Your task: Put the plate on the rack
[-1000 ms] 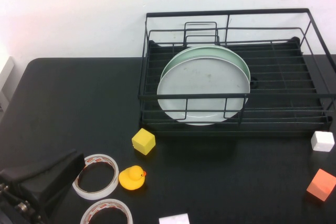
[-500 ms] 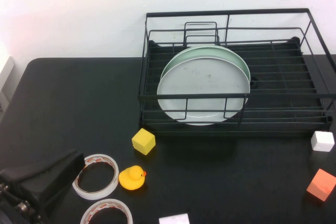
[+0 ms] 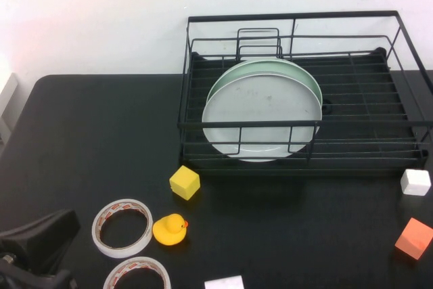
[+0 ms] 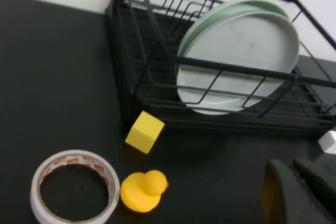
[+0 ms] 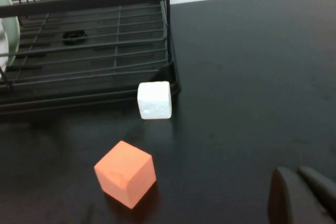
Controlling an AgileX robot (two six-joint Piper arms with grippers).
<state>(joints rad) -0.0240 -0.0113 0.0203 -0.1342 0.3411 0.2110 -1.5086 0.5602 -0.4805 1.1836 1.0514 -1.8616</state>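
Plate (image 3: 262,116) leans in rack (image 3: 399,140), mint plate (image 3: 308,78) behind; right gripper parked, left moving

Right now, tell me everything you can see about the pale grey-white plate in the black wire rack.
The large round pale grey-white plate has a shallow raised rim and faint dark smudges on its face; it looks like ceramic. It stands tilted on edge inside the black wire dish rack, leaning back against a mint green plate of like size behind it. The rack's front rail crosses its lower part. Neither gripper touches it: the left gripper is raised over the table's front left, the right gripper off by the cubes.
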